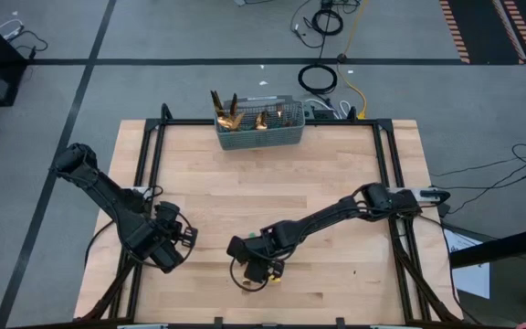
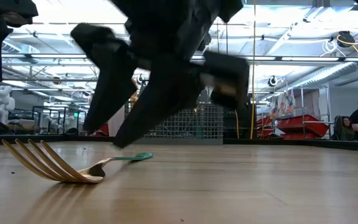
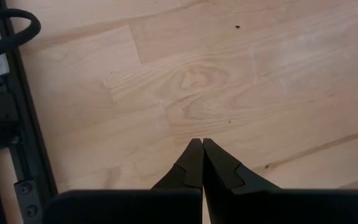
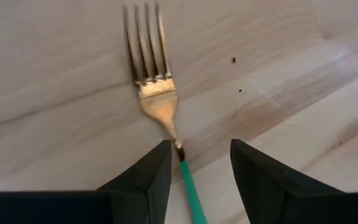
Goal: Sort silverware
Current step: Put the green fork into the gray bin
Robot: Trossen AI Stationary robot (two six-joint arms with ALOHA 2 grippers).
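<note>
A gold fork (image 4: 156, 87) with a teal-green handle lies flat on the wooden table (image 1: 336, 164), near the front edge and about mid-width. From above it is almost wholly hidden under the right gripper (image 1: 261, 270), which hangs low over it. The right wrist view shows it best: the two dark fingers (image 4: 143, 180) stand apart, one on each side of the slim handle, and I cannot tell whether either one touches it. The handle's far end is cut off at the picture's edge. From table height the fork's tines curve up off the wood, and the arm above it is a dark blur.

The rest of the silverware (image 1: 236, 113) stands in the grey wire-mesh caddy (image 1: 261, 135) at the back edge; only gold heads show, too small to tell spoons from knives.

The left gripper (image 3: 202, 163) waits over bare wood near the table's left rail, its fingers pressed together on nothing.
</note>
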